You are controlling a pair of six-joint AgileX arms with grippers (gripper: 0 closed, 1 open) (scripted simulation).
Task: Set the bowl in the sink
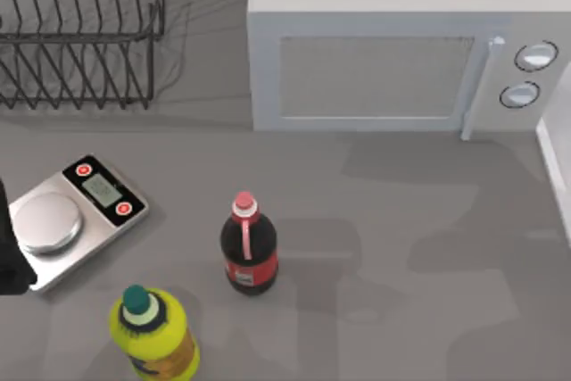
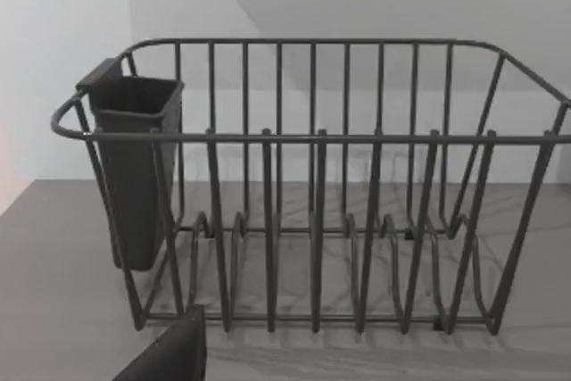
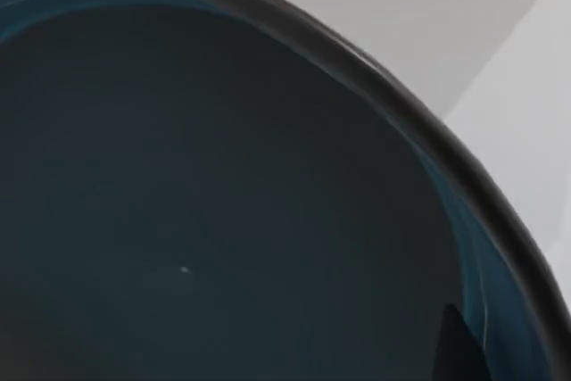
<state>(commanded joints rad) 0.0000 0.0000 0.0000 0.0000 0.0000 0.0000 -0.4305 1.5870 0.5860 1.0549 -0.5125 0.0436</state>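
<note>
In the right wrist view the bowl (image 3: 223,220) sits very close under the camera: its teal-blue inside and its dark curved rim take most of the picture, with pale wall surfaces behind the rim. A small dark tip, perhaps part of the right end effector, appears at the lower edge of this view, but whether that end effector is spread or pinching the bowl cannot be told. The bowl so near to the wrist suggests that the right arm carries it or hangs just above it; this is a judgement, not something seen.

On the worktop (image 1: 401,247), at the near edge, stands a yellow bottle (image 1: 153,336) with a green cap. Just beyond it is a dark cola bottle (image 1: 248,252) with a red cap. Near the left edge lies a steel kitchen scale (image 1: 76,218), and a dark part of the left arm (image 1: 11,265) is beside it at that edge. The state of the left end effector cannot be told either.

At the far left corner stands a wire dish rack (image 1: 85,33), which the left wrist view faces, with a dark utensil cup (image 2: 134,176) on 1 end. At the far edge stands a white microwave (image 1: 393,51).

The placing is not shown as done, so the task seems under way, with the setting down left.
</note>
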